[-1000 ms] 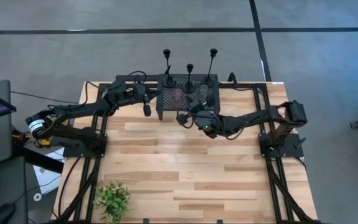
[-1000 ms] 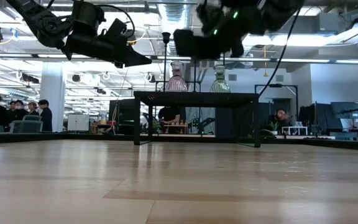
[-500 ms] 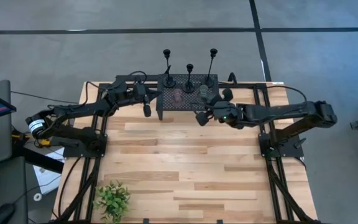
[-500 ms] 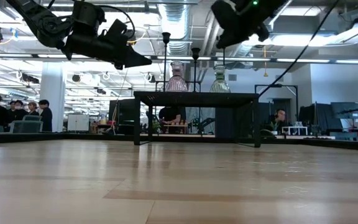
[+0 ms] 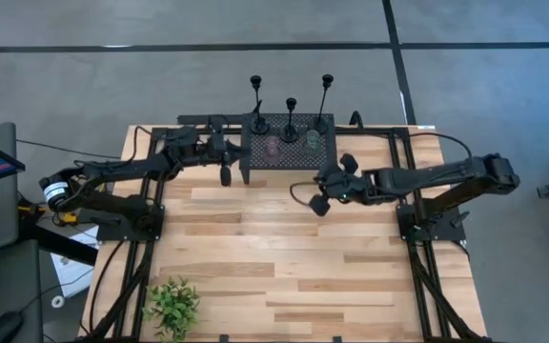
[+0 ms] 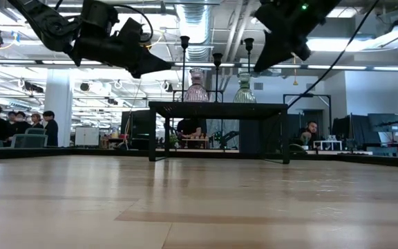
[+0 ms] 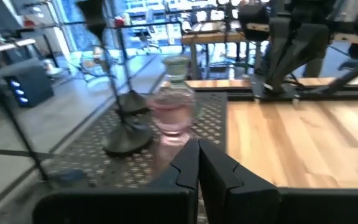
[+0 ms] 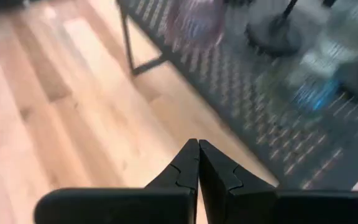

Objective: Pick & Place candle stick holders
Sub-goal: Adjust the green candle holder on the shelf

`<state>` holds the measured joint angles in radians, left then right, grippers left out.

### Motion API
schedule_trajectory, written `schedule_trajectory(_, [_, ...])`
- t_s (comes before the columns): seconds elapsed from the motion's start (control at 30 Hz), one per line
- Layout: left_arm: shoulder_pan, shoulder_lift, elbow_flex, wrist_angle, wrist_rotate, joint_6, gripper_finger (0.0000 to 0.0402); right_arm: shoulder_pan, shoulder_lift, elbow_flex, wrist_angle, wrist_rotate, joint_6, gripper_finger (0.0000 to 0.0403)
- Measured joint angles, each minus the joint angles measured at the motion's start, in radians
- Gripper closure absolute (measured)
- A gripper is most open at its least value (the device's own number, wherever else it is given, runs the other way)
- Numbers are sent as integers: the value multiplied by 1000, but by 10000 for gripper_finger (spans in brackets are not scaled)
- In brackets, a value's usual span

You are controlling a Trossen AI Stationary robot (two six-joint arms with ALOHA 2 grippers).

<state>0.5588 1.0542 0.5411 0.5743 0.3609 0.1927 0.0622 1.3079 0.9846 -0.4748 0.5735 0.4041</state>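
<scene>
Three slim black candle stick holders (image 5: 291, 114) stand upright on their round bases along the far edge of a black perforated rack (image 5: 294, 160). In the low view they rise above the rack top (image 6: 217, 69). My left gripper (image 5: 225, 173) hangs shut in the air just left of the rack, pointing level at it; its wrist view shows one holder's base (image 7: 128, 140). My right gripper (image 5: 317, 203) is shut too, in the air in front of the rack's right half, tipped nose-down. Neither holds anything.
A pink glass vase (image 5: 273, 146) and a clear one (image 5: 311, 143) stand on the rack in front of the holders. A small leafy plant (image 5: 172, 303) sits at the table's near left corner. Bare wooden tabletop (image 5: 284, 248) stretches from the rack toward the near edge.
My right gripper has drawn back from the rack's front, toward the table's right and near edges and a little down, tipping its nose downward. It has stayed shut. The holders and vases have not moved.
</scene>
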Motion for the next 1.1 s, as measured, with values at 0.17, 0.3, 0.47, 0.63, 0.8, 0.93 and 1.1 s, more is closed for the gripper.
schedule_trajectory(0.17, [-40, 0, 0, -36, 1, 0, 396, 63, 0, -86, 53, 4, 106, 403])
schedule_trajectory(0.3, [-57, 0, 0, -36, 2, 2, 396, 99, 1, -193, 237, 62, 119, 403])
schedule_trajectory(0.47, [-57, 0, 0, -36, -2, 1, 396, 104, 1, -321, 481, 114, 87, 403])
schedule_trajectory(0.63, [-57, 0, 0, -36, -1, 1, 396, 52, 1, -429, 751, 134, -14, 403])
schedule_trajectory(0.8, [-57, 0, 0, -36, -1, 1, 396, -30, 1, -498, 958, 133, -87, 403])
schedule_trajectory(0.93, [-57, 0, 0, -35, -1, 1, 396, -86, 1, -509, 1022, 113, -97, 403])
schedule_trajectory(1.1, [-57, 0, 0, -35, -1, 1, 396, -116, 1, -509, 1040, 50, -120, 403])
